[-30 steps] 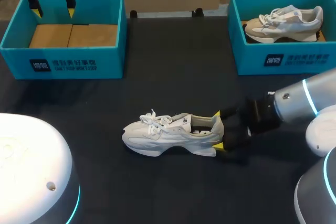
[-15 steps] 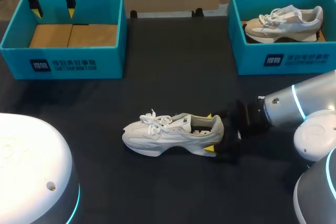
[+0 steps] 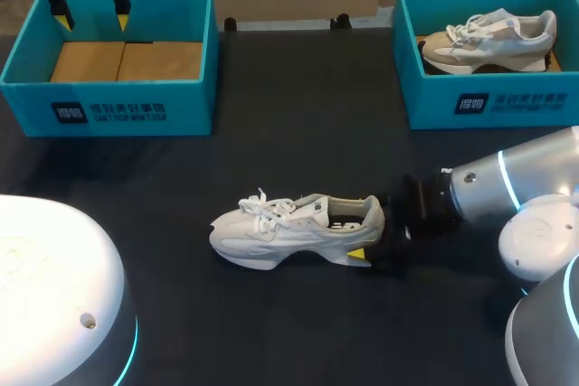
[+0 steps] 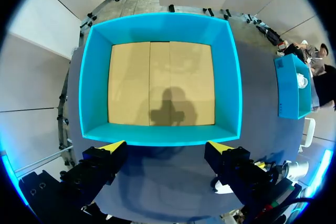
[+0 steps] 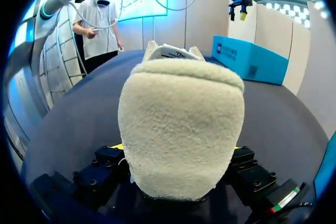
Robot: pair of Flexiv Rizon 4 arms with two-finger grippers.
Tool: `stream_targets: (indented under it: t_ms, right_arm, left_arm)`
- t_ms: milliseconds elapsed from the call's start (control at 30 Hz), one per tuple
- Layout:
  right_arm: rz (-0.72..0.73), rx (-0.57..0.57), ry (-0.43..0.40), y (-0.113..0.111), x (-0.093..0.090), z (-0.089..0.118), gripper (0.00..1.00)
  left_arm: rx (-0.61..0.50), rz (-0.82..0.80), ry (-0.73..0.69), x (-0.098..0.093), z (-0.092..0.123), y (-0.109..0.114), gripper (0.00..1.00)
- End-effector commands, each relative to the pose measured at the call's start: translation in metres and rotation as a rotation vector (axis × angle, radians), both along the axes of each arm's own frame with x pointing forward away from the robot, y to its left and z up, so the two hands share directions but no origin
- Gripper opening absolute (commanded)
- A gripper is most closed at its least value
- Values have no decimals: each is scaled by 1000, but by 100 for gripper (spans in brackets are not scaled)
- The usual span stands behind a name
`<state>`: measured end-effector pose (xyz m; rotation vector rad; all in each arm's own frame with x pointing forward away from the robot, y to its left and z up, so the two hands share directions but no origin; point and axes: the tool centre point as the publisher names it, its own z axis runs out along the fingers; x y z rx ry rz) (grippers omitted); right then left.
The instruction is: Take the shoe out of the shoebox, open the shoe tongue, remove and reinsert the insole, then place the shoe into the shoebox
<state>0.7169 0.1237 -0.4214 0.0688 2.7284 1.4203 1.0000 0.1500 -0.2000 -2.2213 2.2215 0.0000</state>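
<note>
I'm working the right gripper [image 3: 369, 230] around the heel of the white sneaker [image 3: 280, 228], which is standing on its sole on the table [image 3: 298, 115], outside any shoebox. The heel is sitting between the jaws; whether they are pinching it I cannot tell. I'm judging that a firm, centred heel hold is what's needed, leaving the tongue reachable. The left gripper [image 4: 165, 148] is hanging wide open, holding nothing, above the empty shoebox [image 4: 231, 77].

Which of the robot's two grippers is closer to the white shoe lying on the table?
Right. The right gripper is at the heel of the white shoe. The left gripper hangs over the empty shoebox, far off on the left side.
</note>
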Motion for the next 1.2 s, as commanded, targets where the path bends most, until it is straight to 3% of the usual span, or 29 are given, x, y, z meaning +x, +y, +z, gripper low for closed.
stream_targets:
  t_ms: [33,600,1200]
  right_arm:
    - [9,-9,-6,4,5,-2,0]
    - [65,-60,-20,-19,16,5,0]
    - [69,-54,-13,-19,17,3,0]
  left_arm:
    - [0,0,0,0,0,0,100]
    - [0,0,0,0,0,0,100]
    - [0,0,0,0,0,0,100]
